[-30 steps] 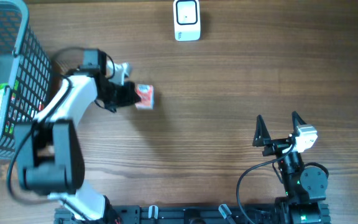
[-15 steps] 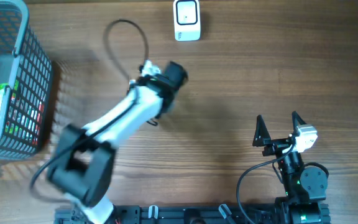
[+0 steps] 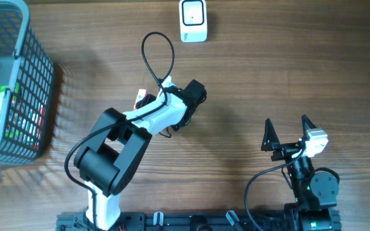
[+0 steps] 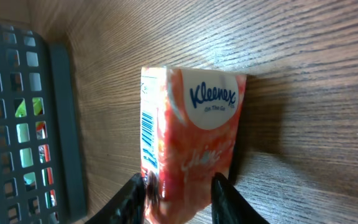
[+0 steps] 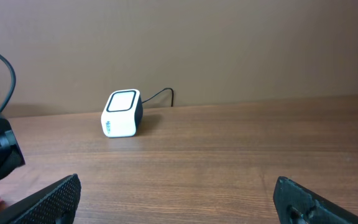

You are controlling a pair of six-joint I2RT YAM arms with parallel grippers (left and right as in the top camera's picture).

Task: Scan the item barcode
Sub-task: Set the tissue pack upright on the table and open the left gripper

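The item is an orange Kleenex tissue pack (image 4: 191, 137) with a barcode (image 4: 148, 134) on its left side. In the left wrist view my left gripper (image 4: 179, 186) is opening at its near end, one finger on each side. From overhead only a red sliver of the pack (image 3: 145, 101) shows under the left gripper (image 3: 149, 102) at mid-table. The white scanner (image 3: 193, 20) stands at the far edge and also shows in the right wrist view (image 5: 122, 114). My right gripper (image 3: 289, 128) rests open and empty at the near right (image 5: 179, 193).
A dark wire basket (image 3: 5, 77) holding green and red packages stands at the far left, its wall (image 4: 61, 124) just beyond the pack. The left arm's black cable (image 3: 156, 48) loops toward the scanner.
The left gripper stayed in about the same place with the pack between its fingers, and its wrist turned over. The right arm has not moved.
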